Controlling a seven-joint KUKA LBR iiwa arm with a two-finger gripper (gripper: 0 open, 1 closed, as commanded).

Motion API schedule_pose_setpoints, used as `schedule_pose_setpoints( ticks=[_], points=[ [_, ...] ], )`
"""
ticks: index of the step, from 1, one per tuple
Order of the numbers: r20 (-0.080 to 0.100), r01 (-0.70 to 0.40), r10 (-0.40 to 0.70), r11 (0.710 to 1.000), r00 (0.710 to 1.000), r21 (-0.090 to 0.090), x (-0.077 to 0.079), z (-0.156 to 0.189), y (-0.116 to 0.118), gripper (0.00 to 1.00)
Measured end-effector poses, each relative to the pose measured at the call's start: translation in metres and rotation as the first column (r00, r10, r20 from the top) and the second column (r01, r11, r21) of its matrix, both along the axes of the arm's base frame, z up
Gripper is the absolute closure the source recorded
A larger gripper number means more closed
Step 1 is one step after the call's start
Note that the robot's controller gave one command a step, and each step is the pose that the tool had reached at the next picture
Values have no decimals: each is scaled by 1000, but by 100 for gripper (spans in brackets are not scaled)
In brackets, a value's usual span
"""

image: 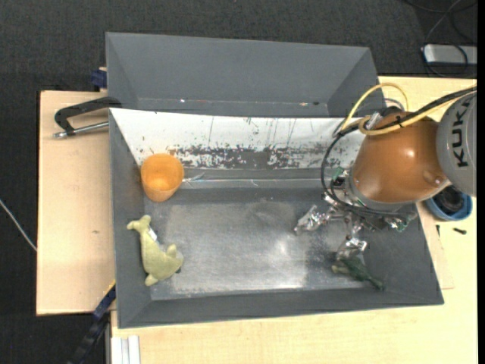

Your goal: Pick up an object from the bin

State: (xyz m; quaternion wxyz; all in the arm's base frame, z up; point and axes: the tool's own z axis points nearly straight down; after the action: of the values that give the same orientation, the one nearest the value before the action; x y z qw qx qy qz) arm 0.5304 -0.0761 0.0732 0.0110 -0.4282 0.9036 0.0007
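You are looking down into a grey metal bin (242, 241), its floor mostly bare, with the arm coming in from the right. The gripper (333, 232) hangs low over the right part of the floor, below the arm's rounded orange cover (398, 161). Its two metal fingers (355, 243) stand spread apart, with only bin floor between them, so the pincer is released and grasps nothing.

The closest thing is a small dark green toy (358, 271), thin and irregular in shape, lying flat by the near wall in the near right corner. It sits just to the near side of the right-hand finger, beside the gripper and not between its fingers. Whether metal touches it you cannot tell.

Judged from this layout, the spread fingers and low wrist suit a grasp that has yet to close. The green toy is the likeliest candidate, because the other things lie well apart from it.

An orange cup (161, 177) stands at the far left, against the sloping far wall. A pale yellow-green plush animal (158, 255) lies in the near left corner.

Nothing lies between the gripper and the green toy. The likely hindrance is the near wall. The toy lies so close to it that a finger may have little room on that side, and its flat, thin form may slip from the fingertips.
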Motion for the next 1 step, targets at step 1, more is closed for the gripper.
schedule_pose_setpoints(
  ticks=[1],
  points=[
    [54, -342, 342, 940, 938, -15, -9, 17, -16, 0]
  ],
)
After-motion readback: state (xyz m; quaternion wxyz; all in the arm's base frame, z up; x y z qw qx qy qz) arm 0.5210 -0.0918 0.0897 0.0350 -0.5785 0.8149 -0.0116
